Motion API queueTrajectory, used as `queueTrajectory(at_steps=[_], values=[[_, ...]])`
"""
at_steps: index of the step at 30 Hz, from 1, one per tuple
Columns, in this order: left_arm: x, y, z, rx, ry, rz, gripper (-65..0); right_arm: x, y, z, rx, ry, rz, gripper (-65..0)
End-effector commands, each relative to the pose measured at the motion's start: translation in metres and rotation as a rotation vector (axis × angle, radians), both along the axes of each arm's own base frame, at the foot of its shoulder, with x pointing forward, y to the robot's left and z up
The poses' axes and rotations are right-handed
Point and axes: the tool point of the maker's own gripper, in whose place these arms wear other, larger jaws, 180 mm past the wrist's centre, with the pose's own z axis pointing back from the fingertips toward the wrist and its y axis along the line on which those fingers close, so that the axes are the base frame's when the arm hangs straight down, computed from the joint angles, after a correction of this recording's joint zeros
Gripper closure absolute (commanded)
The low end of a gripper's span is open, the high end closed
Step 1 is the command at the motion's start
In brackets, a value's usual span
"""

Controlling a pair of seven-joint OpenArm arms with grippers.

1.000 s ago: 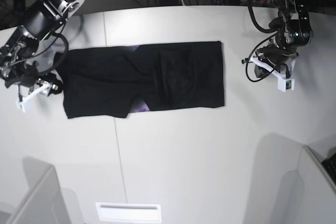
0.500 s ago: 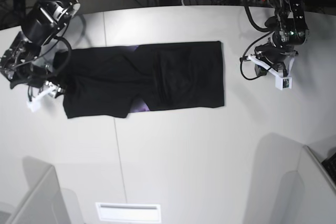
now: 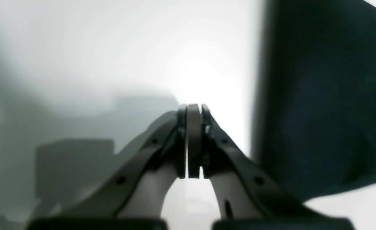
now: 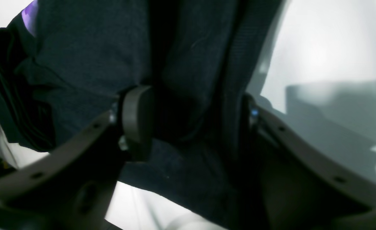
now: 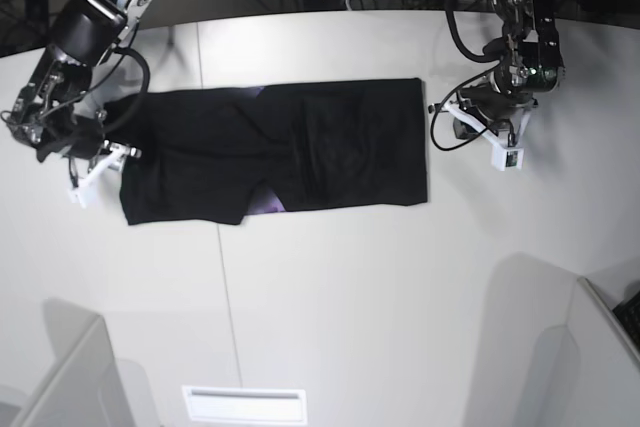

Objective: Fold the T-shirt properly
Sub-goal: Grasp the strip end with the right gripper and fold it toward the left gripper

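The right hand (image 4: 188,127) sat at the left edge of the base view, its fingers (image 4: 137,124) parted with a bunched fold of the T-shirt (image 5: 280,152) between them; one pad touched the cloth, though I could not tell whether the grip had closed. The left hand (image 3: 189,140), at the upper right of the base view, had its fingers pressed together on nothing, hovering over bare desk (image 5: 350,297) just beside the shirt's right edge. The black T-shirt lay flat as a long band across the upper middle of the white desk (a sliver of purple print peeked out at its lower edge and at its top). Its left end was rumpled where the right hand met it.
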Motion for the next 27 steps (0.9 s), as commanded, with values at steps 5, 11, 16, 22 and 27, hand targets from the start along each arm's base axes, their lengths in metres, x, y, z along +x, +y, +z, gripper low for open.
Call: queueTrajectory(at_steps=[5, 11, 16, 22, 27], values=[[0.005, 0.005, -0.009, 0.001, 0.019, 0.014, 0.0, 0.010, 0.005, 0.002, -0.007, -0.029, -0.010, 0.0], [0.001, 0.006, -0.015, 0.001, 0.037, 0.014, 0.0, 0.022, 0.012, 0.017, -0.069, -0.083, 0.052, 0.0], [-0.002, -0.022, -0.020, -0.018, 0.055, -0.065, 0.0, 0.026, 0.043, 0.046, -0.145, -0.174, 0.130, 0.0], [0.002, -0.039, -0.020, -0.029, 0.016, -0.101, 0.0, 0.033, 0.101, 0.073, -0.148, -0.281, 0.203, 0.0], [0.001, -0.038, -0.020, -0.027, 0.014, -0.095, 0.0, 0.028, 0.144, 0.088, -0.127, -0.349, 0.270, 0.0]])
